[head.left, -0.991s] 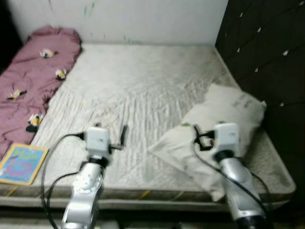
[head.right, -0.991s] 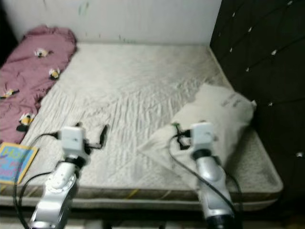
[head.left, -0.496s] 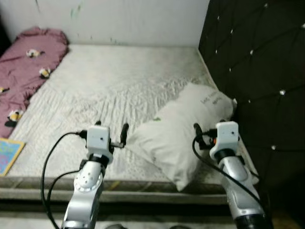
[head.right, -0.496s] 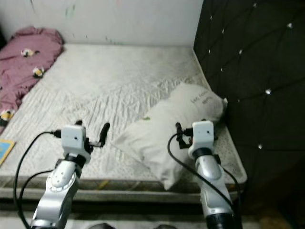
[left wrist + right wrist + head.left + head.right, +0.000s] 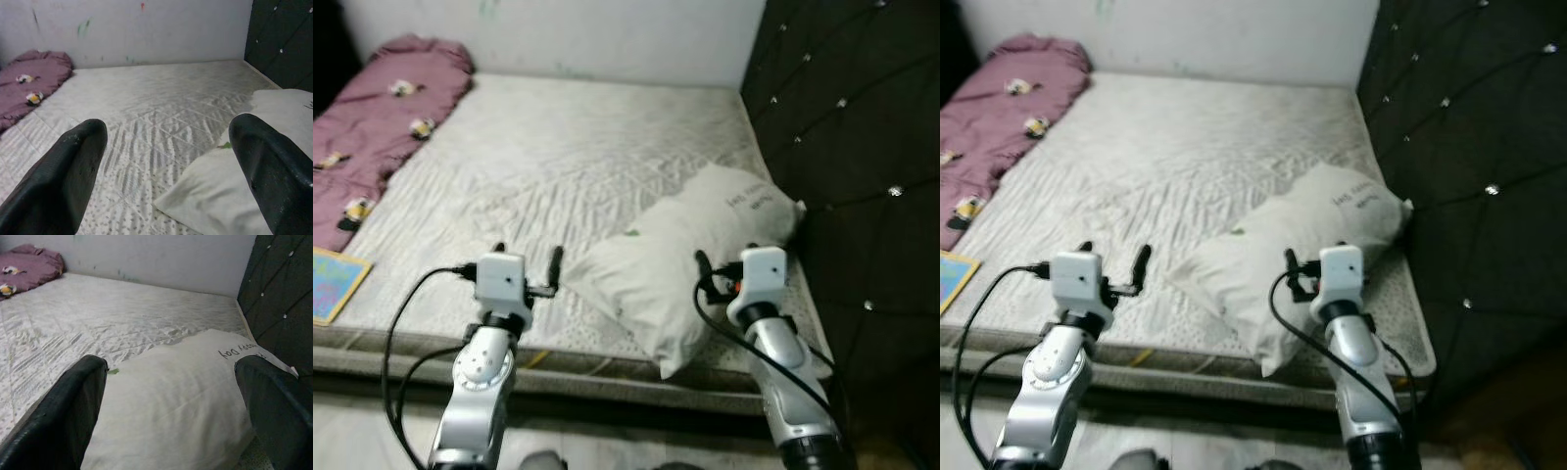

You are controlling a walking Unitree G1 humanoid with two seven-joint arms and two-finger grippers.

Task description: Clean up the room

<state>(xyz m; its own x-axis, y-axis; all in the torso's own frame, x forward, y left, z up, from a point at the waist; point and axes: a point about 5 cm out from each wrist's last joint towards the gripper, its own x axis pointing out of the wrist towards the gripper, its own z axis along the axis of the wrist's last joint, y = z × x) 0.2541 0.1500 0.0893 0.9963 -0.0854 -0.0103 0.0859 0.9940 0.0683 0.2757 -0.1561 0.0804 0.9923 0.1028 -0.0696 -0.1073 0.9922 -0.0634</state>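
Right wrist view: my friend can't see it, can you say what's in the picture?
A white pillow lies on a bare mattress, framed by the right gripper's two open black fingers. Beyond are a purple blanket and dark tufted headboard.

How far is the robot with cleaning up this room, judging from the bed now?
Little looks done yet. The pillow lies askew near the bed's front edge, beside the dark headboard. The purple blanket is bunched along the far left side, and a colourful book lies on the mattress corner. In hand: both claws, left and right, are open and empty, the right one facing the pillow. Pillow, blanket and book are all left.
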